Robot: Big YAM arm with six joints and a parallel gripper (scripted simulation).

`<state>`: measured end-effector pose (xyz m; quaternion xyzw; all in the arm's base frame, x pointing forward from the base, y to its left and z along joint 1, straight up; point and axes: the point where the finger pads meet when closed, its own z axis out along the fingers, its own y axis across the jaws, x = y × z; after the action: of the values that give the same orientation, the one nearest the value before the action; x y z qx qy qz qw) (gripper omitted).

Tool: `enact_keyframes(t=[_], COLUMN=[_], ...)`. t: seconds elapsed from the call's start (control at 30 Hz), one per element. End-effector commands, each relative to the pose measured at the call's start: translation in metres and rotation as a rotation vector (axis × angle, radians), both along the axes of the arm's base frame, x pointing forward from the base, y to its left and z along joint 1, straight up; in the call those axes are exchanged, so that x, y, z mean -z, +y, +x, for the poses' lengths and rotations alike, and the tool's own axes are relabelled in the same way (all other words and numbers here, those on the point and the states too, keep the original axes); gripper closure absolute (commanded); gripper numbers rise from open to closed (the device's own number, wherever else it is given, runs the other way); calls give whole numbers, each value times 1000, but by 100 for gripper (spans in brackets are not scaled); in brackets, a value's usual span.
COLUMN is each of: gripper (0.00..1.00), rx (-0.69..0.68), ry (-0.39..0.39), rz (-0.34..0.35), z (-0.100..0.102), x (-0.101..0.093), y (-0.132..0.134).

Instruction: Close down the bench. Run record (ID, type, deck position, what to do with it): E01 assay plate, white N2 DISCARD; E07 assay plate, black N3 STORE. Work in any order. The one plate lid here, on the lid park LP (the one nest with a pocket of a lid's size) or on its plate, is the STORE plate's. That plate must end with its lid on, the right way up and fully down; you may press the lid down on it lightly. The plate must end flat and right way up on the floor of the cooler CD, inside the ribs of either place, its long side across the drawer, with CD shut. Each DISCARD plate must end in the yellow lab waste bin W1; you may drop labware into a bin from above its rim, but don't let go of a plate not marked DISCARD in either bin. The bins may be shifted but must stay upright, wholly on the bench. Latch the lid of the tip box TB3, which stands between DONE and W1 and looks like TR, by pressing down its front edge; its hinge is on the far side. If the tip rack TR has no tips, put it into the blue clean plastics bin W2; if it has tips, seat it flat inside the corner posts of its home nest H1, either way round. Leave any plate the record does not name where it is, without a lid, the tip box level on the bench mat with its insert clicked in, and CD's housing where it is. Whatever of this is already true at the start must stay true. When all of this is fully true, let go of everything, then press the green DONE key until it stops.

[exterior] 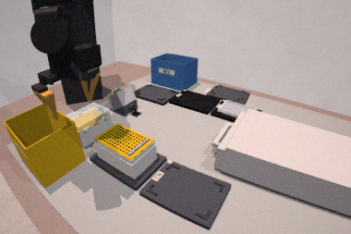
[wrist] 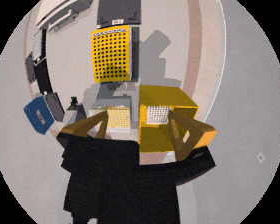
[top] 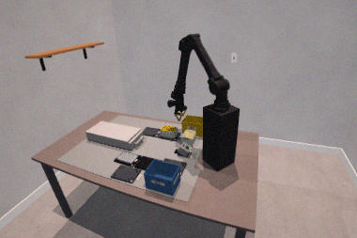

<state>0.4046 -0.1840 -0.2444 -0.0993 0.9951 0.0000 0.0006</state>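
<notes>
Hovering with my fingers spread wide and holding nothing, I hang above the near rim of the yellow waste bin W1 and the tip box TB3 just beside it. A white assay plate lies inside the bin in the wrist view, so the discard step looks done. On the counter, the black assay plate sits in its nest between two dark nests, another white plate beside it, near the blue bin W2. The tip rack TR, its yellow insert showing, rests on a nest; whether it holds tips I cannot tell. The cooler CD looks shut. Next, I judge, comes a light press on TB3's front edge, needing narrowed fingers and a short descent
</notes>
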Motion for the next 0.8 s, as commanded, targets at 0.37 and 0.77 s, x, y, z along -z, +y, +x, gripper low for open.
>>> enact_keyframes(t=[0.37,0.77], gripper=[0,0], rx=[20,20], ry=[-18,-21], rz=[-8,-8], z=[50,82], x=[-7,-12], y=[35,67])
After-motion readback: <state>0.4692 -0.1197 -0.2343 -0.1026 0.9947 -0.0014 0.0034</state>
